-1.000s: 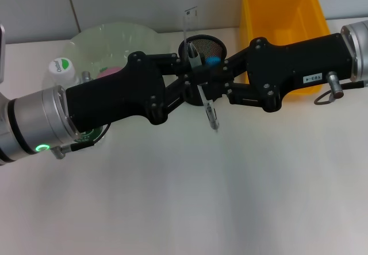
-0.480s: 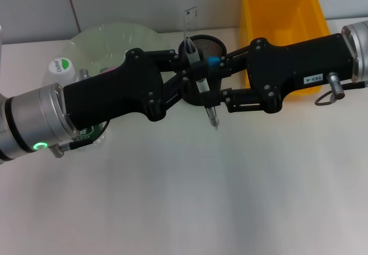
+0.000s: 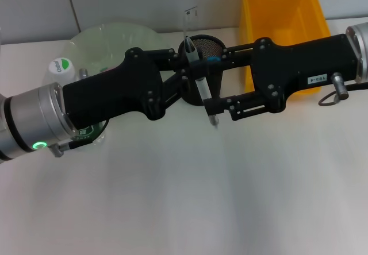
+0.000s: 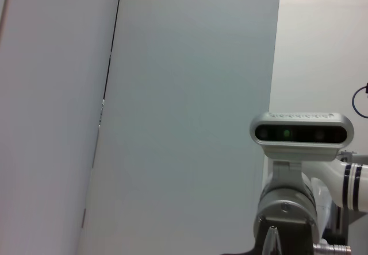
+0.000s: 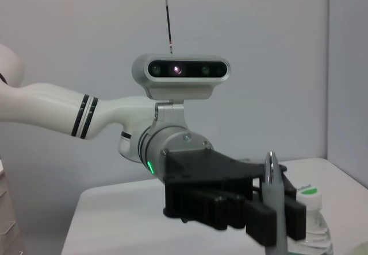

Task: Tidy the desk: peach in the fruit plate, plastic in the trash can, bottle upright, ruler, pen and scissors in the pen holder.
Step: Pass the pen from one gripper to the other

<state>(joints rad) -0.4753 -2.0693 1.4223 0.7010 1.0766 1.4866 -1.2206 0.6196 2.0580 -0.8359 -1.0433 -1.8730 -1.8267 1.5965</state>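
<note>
Pen (image 3: pixel 202 88) beside pen holder (image 3: pixel 205 49): right hand (image 3: pixel 215 82) has just spread wide, left hand (image 3: pixel 192 80) now grips it alone.

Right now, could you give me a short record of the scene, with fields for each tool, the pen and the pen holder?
left tool: shut on the pen, close to the pen holder
right tool: open, one finger on each side of the pen
pen: tilted, tip up, not yet in the holder
pen holder: the ruler stands in it
bottle: upright, beside the fruit plate
</note>
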